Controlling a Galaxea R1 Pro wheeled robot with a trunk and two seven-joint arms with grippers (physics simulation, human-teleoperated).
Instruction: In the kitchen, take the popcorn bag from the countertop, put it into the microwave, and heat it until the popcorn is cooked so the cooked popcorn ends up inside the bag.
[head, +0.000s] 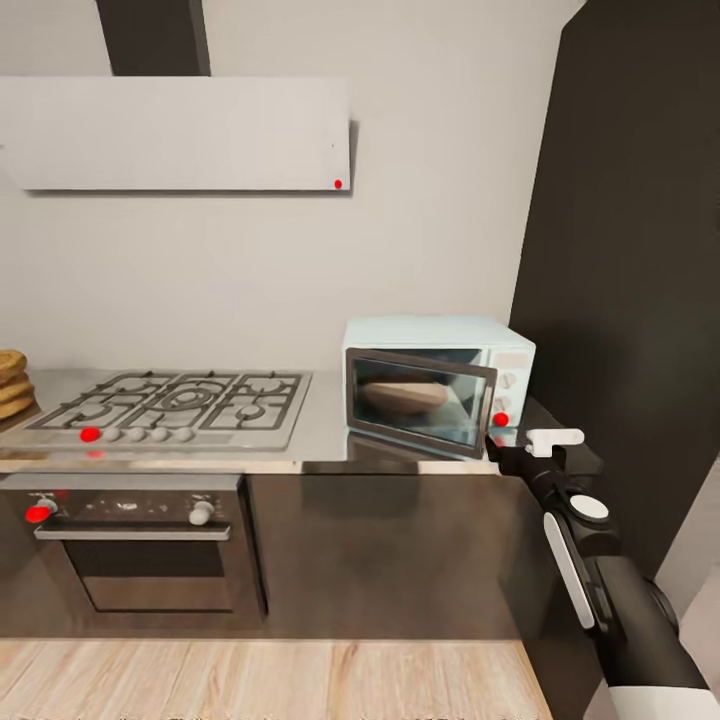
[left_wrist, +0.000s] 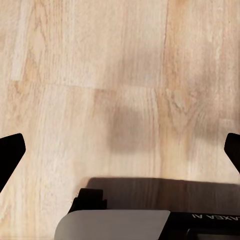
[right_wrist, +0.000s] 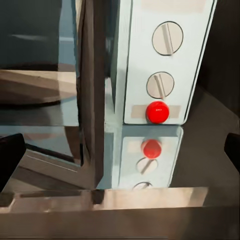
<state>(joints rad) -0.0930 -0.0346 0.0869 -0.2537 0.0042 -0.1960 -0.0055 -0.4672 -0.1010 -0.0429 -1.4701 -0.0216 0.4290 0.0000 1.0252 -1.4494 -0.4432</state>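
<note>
Standing on the right end of the countertop (head: 330, 445), the microwave (head: 440, 385) faces the robot with its dark glass door (head: 420, 400) swung slightly ajar, hinged at its left edge. Behind the glass a tan-brown shape is visible, consistent with the popcorn bag (head: 403, 396); the glass blurs its detail, and no popcorn can be made out. The white side panel (right_wrist: 167, 55) carries two knobs (right_wrist: 167, 38), one above the other, with a red button (right_wrist: 157, 111) below them (its reflection shows on the worktop beneath).

The right gripper (head: 497, 447) is raised to the front right corner of the microwave, just beside the door's free edge and the red button. In the right wrist view its dark fingertips (right_wrist: 11, 160) sit at opposite edges of the picture, wide apart, with nothing between them; contact with the door cannot be confirmed.

The left gripper (left_wrist: 120, 150) points down at the pale wooden floor (left_wrist: 100, 60). Its fingertips (left_wrist: 10, 152) are likewise spread wide and hold nothing.

Left of the microwave, the steel gas hob (head: 175, 405) is set into the countertop, with the large oven (head: 140, 550) below it and the flat white hood (head: 175, 133) on the wall above. Tall black cabinets (head: 640, 250) stand to the right. A stack of flat brown items (head: 12, 385) lies at the far left edge.
</note>
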